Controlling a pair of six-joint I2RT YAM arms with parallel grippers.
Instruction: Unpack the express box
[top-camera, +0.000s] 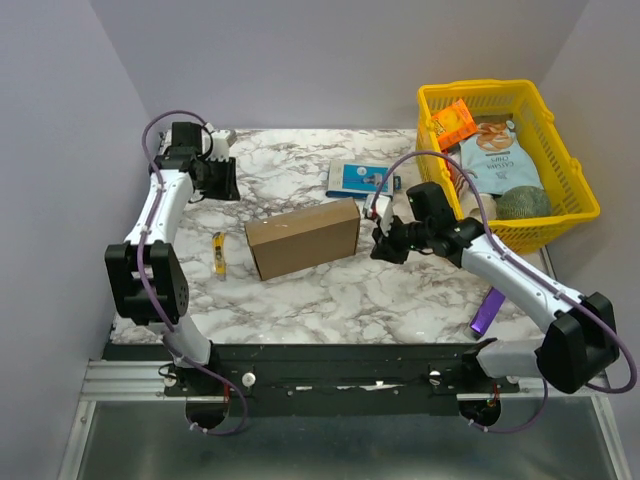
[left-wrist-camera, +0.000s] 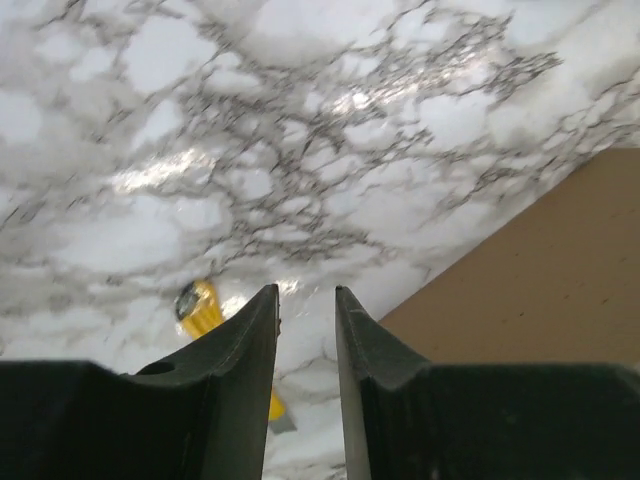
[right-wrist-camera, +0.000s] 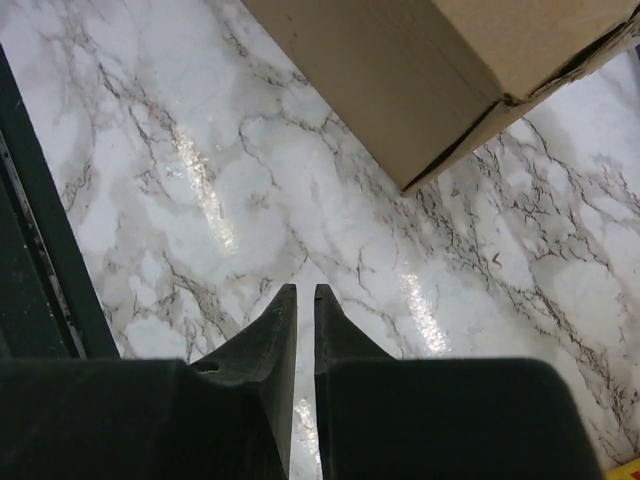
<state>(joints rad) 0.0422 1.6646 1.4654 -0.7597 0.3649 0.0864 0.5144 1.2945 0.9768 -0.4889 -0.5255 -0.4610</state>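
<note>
Cardboard express box (top-camera: 303, 237), plain brown, lid down, standing on a long narrow side on the marble table (top-camera: 330, 290) near its middle, long side slightly skewed. Just beside its right end, not touching it: right gripper (top-camera: 384, 247), well above the table, fingers nearly pressed together with only a thin slit between them, pinching nothing. Well apart from the box, toward the table's back-left corner: left gripper (top-camera: 224, 183), fingers slightly spread with a narrow gap, holding nothing.

Seen from the top view:
- yellow basket (top-camera: 575, 190) at the back right, snack packets inside
- small blue box (top-camera: 357, 178) with a white label, just behind the express box
- purple item (top-camera: 488, 311) beside the right arm

Also there, a slim yellow tool (top-camera: 219, 253) lying left of the express box.

Left wrist view: yellow tool just past the left finger, brown cardboard filling the lower right. Right wrist view: one box corner close up beyond the fingertips, with a dark seam where two cardboard panels meet, a detail lost from above.

Express box cut off by the frame edge in both wrist views. Yellow tool partly hidden behind a finger in the left wrist view. Blue box label too small to read. Fingertips of both grippers hard to separate from their dark bodies in the top view.
</note>
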